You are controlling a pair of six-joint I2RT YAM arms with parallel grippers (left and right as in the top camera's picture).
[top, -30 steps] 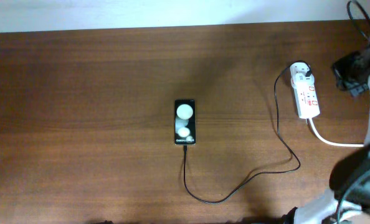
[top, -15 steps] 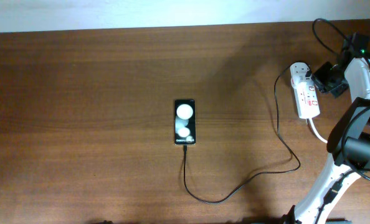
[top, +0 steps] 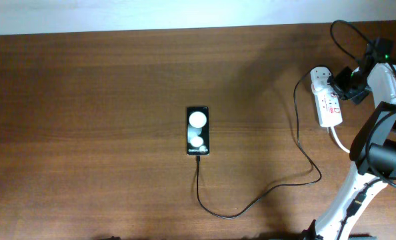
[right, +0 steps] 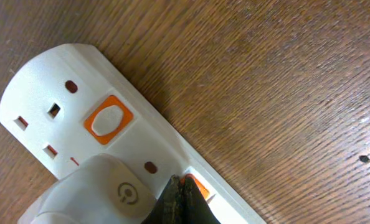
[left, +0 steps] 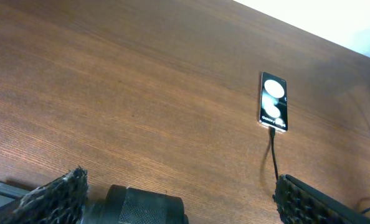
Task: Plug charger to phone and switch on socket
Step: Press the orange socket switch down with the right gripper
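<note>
My right gripper [right: 180, 198] is pinched closed on nothing, its tip against the orange switch [right: 199, 186] beside the white plug of the charger [top: 296, 120]; closed, I judge, so it pokes like one finger. The socket [top: 329, 107] lies by the far right corner of the bench [top: 85, 133]. The phone [top: 197, 131] sits mid-bench, cable in its near end. My left gripper [left: 179, 193] hangs wide open, empty.

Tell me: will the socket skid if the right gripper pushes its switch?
Probably slightly: the socket looks like light plastic lying loose on the smooth table. A downward press should pin it; a sideways one may swivel it. Its thick white cord likely resists somewhat.
</note>
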